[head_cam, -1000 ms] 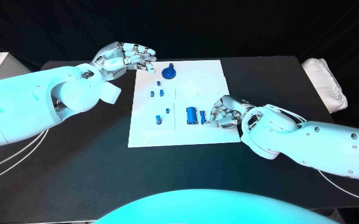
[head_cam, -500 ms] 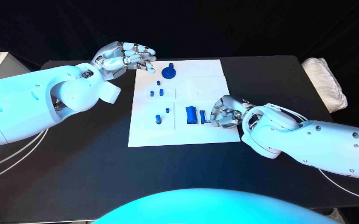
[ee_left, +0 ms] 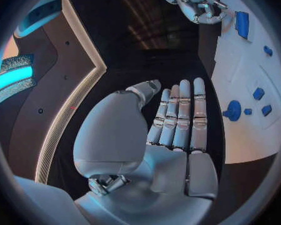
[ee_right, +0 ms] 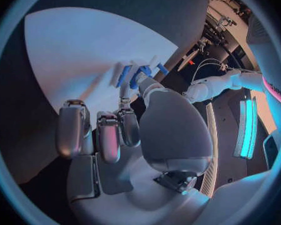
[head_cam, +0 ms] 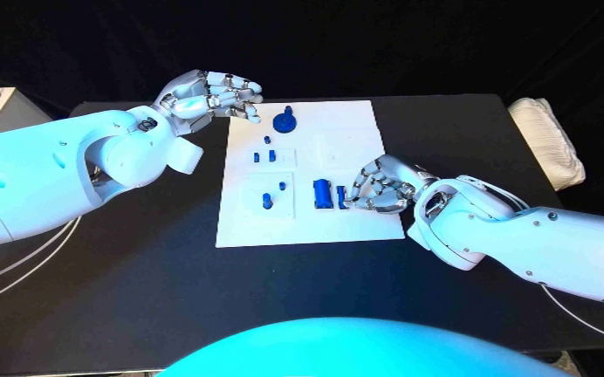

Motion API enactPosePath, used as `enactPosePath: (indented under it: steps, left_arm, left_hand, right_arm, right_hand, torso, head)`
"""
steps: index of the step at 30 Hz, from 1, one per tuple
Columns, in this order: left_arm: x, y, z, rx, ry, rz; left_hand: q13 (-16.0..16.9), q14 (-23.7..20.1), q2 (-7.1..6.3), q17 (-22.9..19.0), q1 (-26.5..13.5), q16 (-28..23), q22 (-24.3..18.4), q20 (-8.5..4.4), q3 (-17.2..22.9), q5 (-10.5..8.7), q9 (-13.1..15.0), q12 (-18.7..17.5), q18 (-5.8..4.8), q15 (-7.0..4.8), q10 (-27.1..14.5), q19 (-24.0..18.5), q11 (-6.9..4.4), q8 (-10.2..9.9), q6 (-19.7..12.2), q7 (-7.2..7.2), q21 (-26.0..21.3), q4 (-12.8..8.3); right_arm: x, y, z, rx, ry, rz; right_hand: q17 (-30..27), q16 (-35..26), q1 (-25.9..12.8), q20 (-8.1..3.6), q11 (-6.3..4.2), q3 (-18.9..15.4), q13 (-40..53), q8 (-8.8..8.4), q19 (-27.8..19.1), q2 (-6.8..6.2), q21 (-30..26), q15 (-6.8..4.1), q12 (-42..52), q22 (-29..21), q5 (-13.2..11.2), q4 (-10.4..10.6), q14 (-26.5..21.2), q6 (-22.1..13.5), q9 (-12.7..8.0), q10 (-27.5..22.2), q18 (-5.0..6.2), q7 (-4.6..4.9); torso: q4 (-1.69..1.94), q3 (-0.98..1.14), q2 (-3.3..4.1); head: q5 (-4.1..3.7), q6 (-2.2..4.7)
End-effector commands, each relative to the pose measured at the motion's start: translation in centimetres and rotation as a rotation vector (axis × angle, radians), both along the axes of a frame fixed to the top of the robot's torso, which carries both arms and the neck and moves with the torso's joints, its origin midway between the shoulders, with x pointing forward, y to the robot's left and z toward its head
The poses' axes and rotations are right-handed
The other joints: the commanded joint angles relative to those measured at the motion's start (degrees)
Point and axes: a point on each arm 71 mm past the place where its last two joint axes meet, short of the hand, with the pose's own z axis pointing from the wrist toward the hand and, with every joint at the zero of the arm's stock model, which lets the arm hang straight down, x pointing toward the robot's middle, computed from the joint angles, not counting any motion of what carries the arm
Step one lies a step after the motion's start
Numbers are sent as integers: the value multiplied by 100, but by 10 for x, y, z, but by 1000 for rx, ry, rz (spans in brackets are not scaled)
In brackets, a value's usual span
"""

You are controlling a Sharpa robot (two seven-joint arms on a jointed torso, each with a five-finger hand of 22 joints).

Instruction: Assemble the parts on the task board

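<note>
Parts [head_cam: 324, 193], small and blue, lie on the board [head_cam: 353, 146] mid-worktop. We judge them light, rigid and slick, best pinched across their short sides. Our right hand [head_cam: 380, 187] pinches a slim blue piece [ee_right: 123, 76] at the board's near right. Left hand [head_cam: 211, 96] hovers beside the far left corner, fingers together, holding nothing.

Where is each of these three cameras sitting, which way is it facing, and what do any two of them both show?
Head view: on the robot's head, looking down at the task board; both white arms show, left hand and right hand.
Left wrist view: behind the left hand, facing across the task board; its palm and straight fingers show.
Right wrist view: behind the right hand, facing the task board; its fingertips meet blue parts.
Shared: head and left wrist views both show the right hand by the blue parts.
</note>
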Motion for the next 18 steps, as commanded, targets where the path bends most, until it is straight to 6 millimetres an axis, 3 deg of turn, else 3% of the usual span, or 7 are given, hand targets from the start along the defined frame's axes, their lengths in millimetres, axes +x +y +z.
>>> enactPosePath:
  steps: [1, 9, 18]
  left_arm:
    - [-1, -2, 1, -14, -1, -21]
    - [-1, -4, 1, -15, -2, -25]
    - [-1, -5, 1, -16, -3, -25]
  left_hand:
    - [10, -1, 20, 5, -10, -27, -5, -14, -8, 21, 3, -38, 69, 21, -12, 44, 14, -21, 8, 20, -13, 31]
    - [10, -1, 20, 5, -10, -27, -5, -14, -8, 21, 3, -38, 69, 21, -12, 44, 14, -21, 8, 20, -13, 31]
    - [10, -1, 20, 5, -10, -27, -5, -14, -8, 21, 3, -38, 69, 21, -12, 44, 14, -21, 8, 20, -13, 31]
  right_arm:
    - [0, 8, 10, 69, -83, 40]
    - [5, 29, 6, -18, -102, 99]
    - [8, 39, 1, -80, -107, 95]
  right_hand:
    - [1328, -23, 108, -19, 4, 8, 1040, -4, 395, 42, -3, -22, 3, 1119, 29, 10, 554, -33, -9, 225, -24, -9]
    - [1353, -6, 189, -24, -11, 46, 1074, 21, 409, 53, 76, -32, 77, 1137, -12, -9, 560, 0, -9, 256, -36, -26]
    - [1350, -8, 219, -26, -16, 63, 1077, 26, 410, 60, 79, -36, 82, 1138, -32, -17, 560, 7, -10, 258, -36, -31]
  torso:
    - [5, 0, 4]
    - [14, 1, 11]
    - [10, 0, 9]
  head:
    - [-5, 18]
    - [-10, 24]
    - [9, 5]
